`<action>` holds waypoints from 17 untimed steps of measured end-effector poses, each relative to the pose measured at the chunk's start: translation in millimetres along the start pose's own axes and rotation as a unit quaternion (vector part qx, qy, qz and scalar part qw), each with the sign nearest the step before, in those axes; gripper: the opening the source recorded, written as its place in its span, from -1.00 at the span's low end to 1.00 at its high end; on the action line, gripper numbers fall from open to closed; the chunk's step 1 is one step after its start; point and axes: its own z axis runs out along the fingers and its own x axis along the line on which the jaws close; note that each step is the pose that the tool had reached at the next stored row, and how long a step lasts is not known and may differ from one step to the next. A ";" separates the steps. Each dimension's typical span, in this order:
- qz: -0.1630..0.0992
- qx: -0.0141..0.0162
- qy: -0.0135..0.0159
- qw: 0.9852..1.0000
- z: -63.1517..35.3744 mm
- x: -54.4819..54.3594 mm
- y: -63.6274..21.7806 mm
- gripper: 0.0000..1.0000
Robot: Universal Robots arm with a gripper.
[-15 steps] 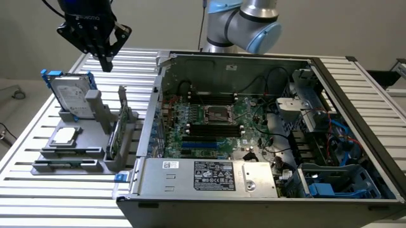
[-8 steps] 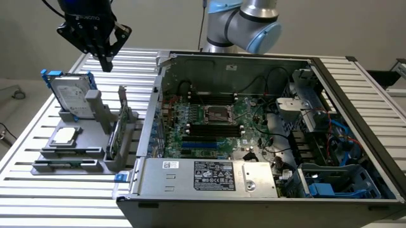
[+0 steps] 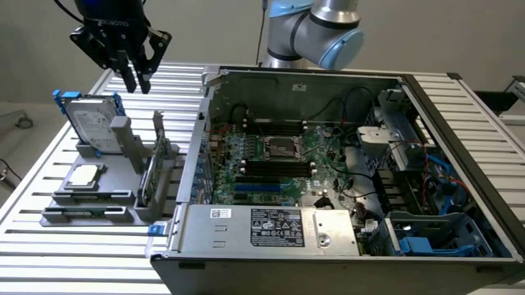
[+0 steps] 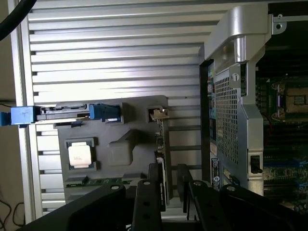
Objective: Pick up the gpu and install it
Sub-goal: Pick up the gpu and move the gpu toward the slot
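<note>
The pick-up step is in hand. The black two-fingered claw hangs released and empty, well above the grey moulded holder on the slatted aluminium bench. The thin, green-boarded, silver-bracketed gpu stands on edge in that holder, on the side nearest the open computer case. By my judgement, a sound grasp calls for the fingers squarely straddling the card's upper edge.
</note>
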 end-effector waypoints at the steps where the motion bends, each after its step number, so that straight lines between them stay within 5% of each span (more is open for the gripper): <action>1: 0.000 0.000 0.000 1.000 0.6 0.0 0.0 -0.40; 5: -0.002 0.001 0.001 1.000 5.8 0.6 -1.0 -0.40; 12: -0.016 0.002 0.017 1.000 12.2 0.2 -6.5 -0.40; 17: -0.027 0.002 0.018 0.999 20.2 -0.1 -10.2 -0.23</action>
